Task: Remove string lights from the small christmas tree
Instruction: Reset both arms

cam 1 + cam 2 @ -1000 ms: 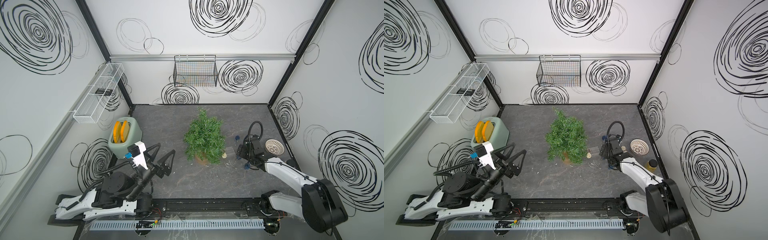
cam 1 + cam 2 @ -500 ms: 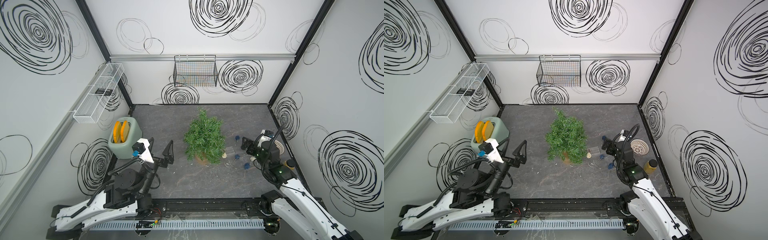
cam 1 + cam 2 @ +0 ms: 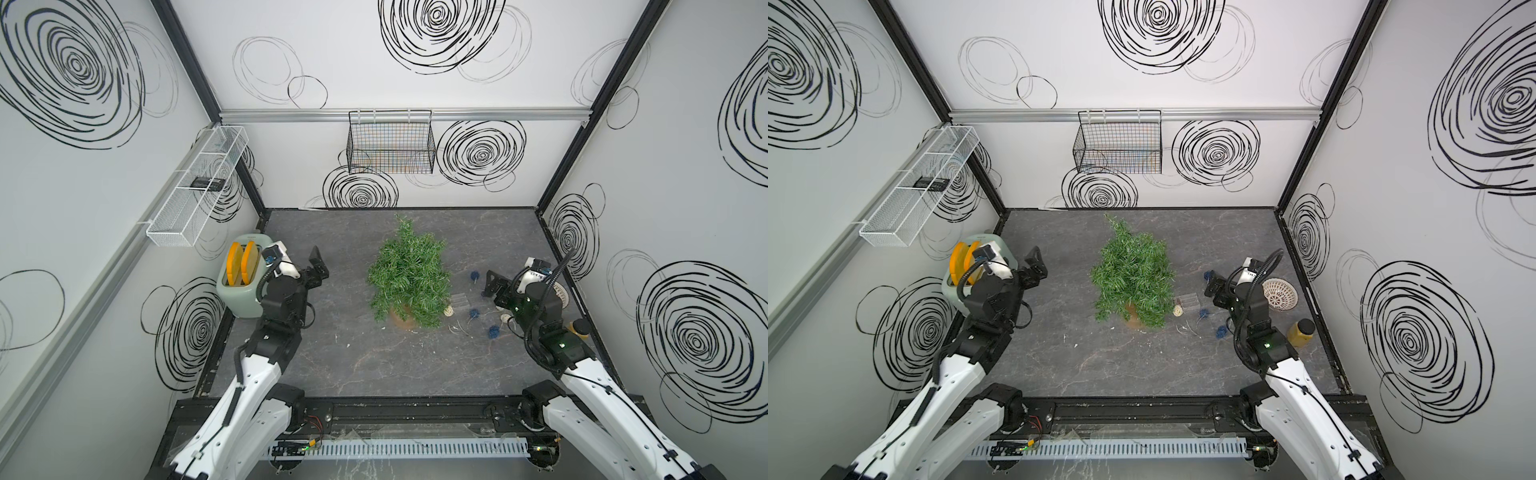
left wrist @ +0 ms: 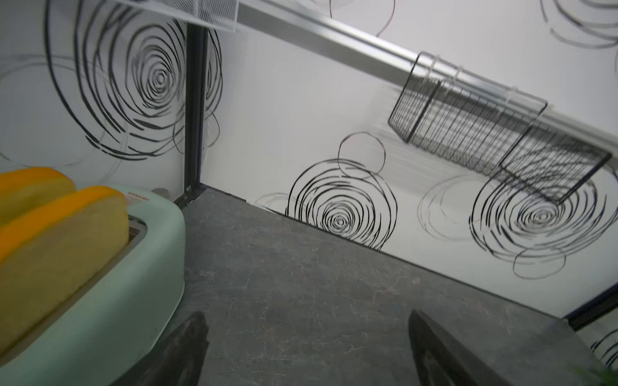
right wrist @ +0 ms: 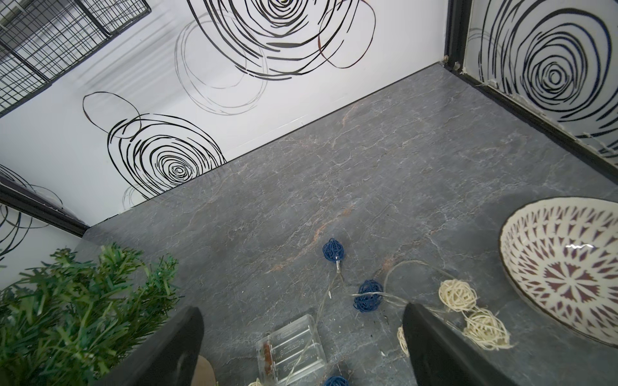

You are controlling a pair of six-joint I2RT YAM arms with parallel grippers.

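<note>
To the left of the small christmas tree (image 3: 409,282), well apart from it, the left gripper (image 3: 319,264) hangs above the table (image 3: 353,365) beside the toaster (image 3: 241,291). Its jaws stand wide, and the left wrist view shows only bare table between them. In both top views I see no ball and no wire on the tree's branches. The side turned away from the cameras is hidden, so I cannot confirm that part. The tree stands upright on its tan base. The string lights (image 5: 368,295) lie on the table to the right of the tree, with blue and cream balls scattered along a pale wire. Their clear battery box (image 5: 291,347) and one cream ball lie just beside the tree's base. Further right of the tree, the right gripper (image 5: 302,317) is raised over the lights with its jaws wide and nothing held. The bowl (image 3: 1280,294) lies beyond it, with no lights in it. I judge the removal done or nearly done. What remains is to check the hidden side and whether the wire near the base is clear of the lowest branches.
</note>
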